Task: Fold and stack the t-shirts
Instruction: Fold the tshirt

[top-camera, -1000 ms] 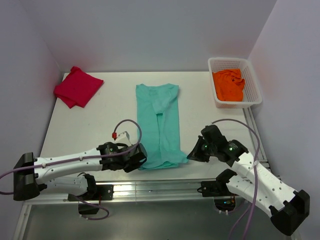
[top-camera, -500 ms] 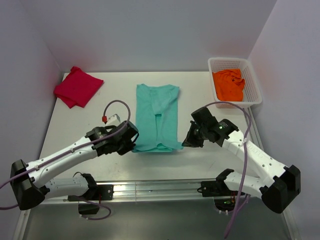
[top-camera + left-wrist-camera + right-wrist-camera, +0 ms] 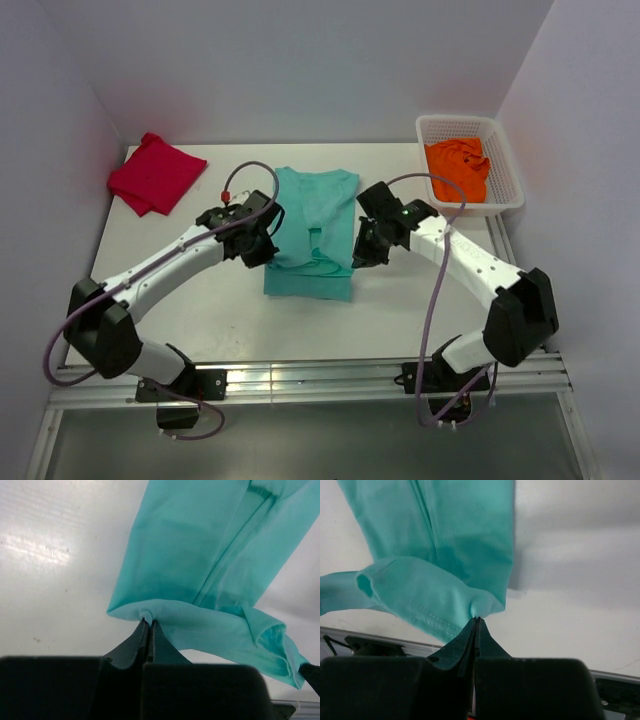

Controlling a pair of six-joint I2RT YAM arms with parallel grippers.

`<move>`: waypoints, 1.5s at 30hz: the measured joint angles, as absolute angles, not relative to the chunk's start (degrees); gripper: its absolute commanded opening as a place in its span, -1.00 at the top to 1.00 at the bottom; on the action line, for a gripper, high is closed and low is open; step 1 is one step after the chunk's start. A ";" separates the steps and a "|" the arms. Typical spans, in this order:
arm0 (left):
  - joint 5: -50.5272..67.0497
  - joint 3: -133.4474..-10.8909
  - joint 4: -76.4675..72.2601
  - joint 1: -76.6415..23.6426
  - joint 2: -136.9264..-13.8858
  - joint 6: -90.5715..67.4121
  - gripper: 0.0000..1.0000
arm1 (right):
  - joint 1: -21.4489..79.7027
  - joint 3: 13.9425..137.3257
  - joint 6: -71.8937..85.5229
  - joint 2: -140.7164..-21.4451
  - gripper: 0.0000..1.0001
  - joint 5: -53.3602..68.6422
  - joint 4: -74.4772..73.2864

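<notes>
The teal t-shirt (image 3: 315, 205), judged light and limp, is pinched at its hem corners, 9 and 3 o'clock, by the left fingers (image 3: 134, 642) and right fingers (image 3: 465, 645).

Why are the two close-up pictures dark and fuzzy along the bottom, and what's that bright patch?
Left wrist view: the left tool blurs at its base, near the lens; glare whitens the table. Right wrist view: right tool likewise, shadow beside the teal shirt.

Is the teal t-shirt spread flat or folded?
Partly folded: the teal t-shirt lies as a narrow strip; left gripper and right gripper pinch its near corners.
</notes>
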State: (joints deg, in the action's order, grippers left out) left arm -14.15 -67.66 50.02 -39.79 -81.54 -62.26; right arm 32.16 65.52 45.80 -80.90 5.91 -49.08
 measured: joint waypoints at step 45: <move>1.83 -53.15 30.09 -23.40 -89.27 -51.29 -0.91 | 29.30 50.17 44.42 -87.83 -0.54 15.97 -25.21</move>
State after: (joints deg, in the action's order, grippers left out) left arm 1.83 -53.15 30.09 -23.40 -89.27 -51.29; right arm 29.30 50.17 44.42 -87.83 15.97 -25.21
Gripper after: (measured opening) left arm 0.964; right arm 0.825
